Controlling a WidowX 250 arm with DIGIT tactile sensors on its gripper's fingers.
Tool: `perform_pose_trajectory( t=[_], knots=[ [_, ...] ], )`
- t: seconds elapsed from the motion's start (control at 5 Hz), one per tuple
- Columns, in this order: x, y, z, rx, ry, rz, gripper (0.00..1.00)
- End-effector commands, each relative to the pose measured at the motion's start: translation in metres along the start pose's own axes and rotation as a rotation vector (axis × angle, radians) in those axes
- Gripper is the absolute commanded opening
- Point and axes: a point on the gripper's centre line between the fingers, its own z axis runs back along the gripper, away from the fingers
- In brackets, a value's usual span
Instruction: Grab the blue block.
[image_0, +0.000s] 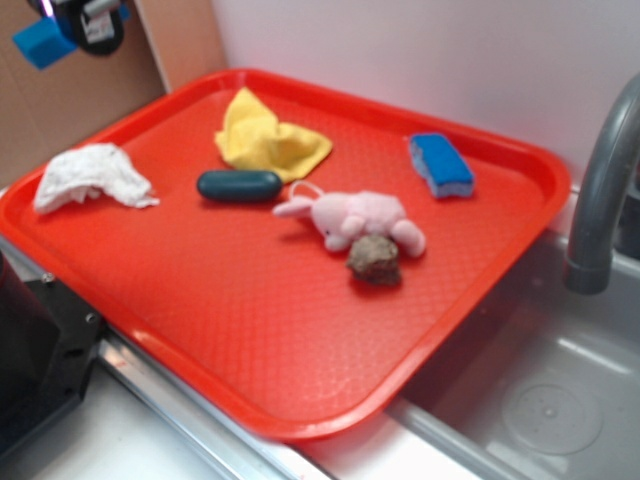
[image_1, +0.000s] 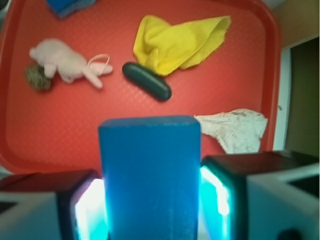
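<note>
Exterior view: the gripper (image_0: 62, 30) sits at the upper left corner of the frame, raised well above the red tray (image_0: 250, 340), with the blue block (image_0: 42, 44) clamped in it and projecting to the lower left. On the tray lie a crumpled white cloth (image_0: 92, 176) near the left rim, a dark teal capsule (image_0: 239, 186) just below a yellow cloth (image_0: 268, 138), a pink plush (image_0: 355, 218) touching a brown lump (image_0: 375, 259), and a blue sponge (image_0: 441, 164) toward the far right edge. A grey faucet (image_0: 600, 190) rises at the right over a metal sink (image_0: 540, 400).

Wrist view: the blue block (image_1: 149, 175) fills the lower centre, upright between the two dark fingers (image_1: 222, 195), both of which press against its sides; the gripper (image_1: 150, 200) is thus clenched on the block. Below it, well apart, lie the tray (image_1: 50, 135), the yellow cloth (image_1: 177, 42), the capsule (image_1: 147, 81), the white cloth (image_1: 235, 129), the plush (image_1: 65, 62) and the brown lump (image_1: 37, 78)
</note>
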Motion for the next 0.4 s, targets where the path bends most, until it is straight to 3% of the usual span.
perform_pose_trajectory(
  t=[0.0, 0.2],
  knots=[
    [0.0138, -0.013, 0.0138, -0.006, -0.036, 0.02, 0.0],
    [0.0141, -0.013, 0.0088, 0.022, -0.011, 0.047, 0.0]
  ],
)
